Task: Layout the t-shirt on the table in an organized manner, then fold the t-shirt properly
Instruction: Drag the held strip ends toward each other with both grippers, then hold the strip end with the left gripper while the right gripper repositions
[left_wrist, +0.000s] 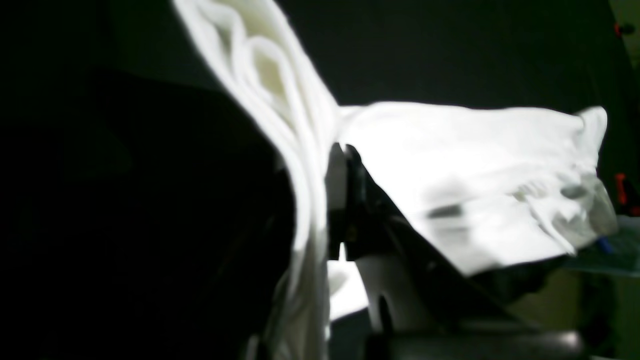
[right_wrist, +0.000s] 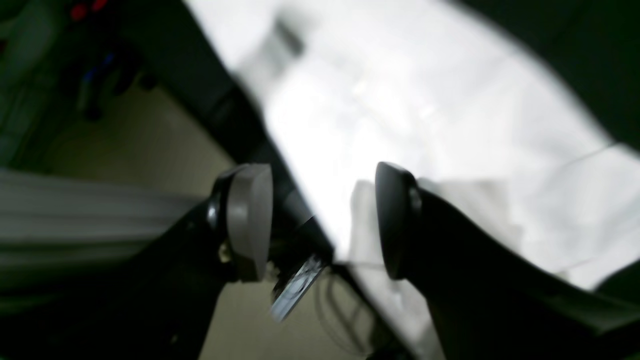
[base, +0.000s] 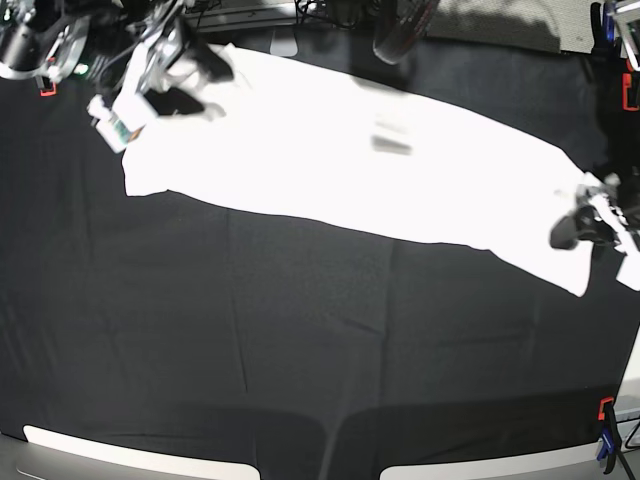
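A: Near half of the table (base: 300, 350) is bare black cloth. The t-shirt (base: 350, 165) lies past that, one long white band running from the far left toward the right edge, plain side up with a grey tag (base: 392, 138) showing.

B: Grippers?

A: Left gripper (base: 578, 228) is at the right end, jaws together and clamped on a bunch of the t-shirt (the left wrist view shows folded cloth running between the fingers). Right gripper (right_wrist: 322, 222) is at the far-left end, jaws apart, nothing between them, hanging over the cloth edge.

B: So the folding step, I'd judge. How to do it well?

A: Carry the left grip inward, to the left, over the band and lay the end down. The right side should stay open and move clear while the left one folds its end inward. Risk: the right end is close to the table edge, and an outward pull could drag it off.

B: Counts?

A: One t-shirt, one table, two grippers, one grey tag. Red clips: three visible in the base view, near right (base: 604, 407), far right (base: 627, 92) and far left (base: 45, 88).
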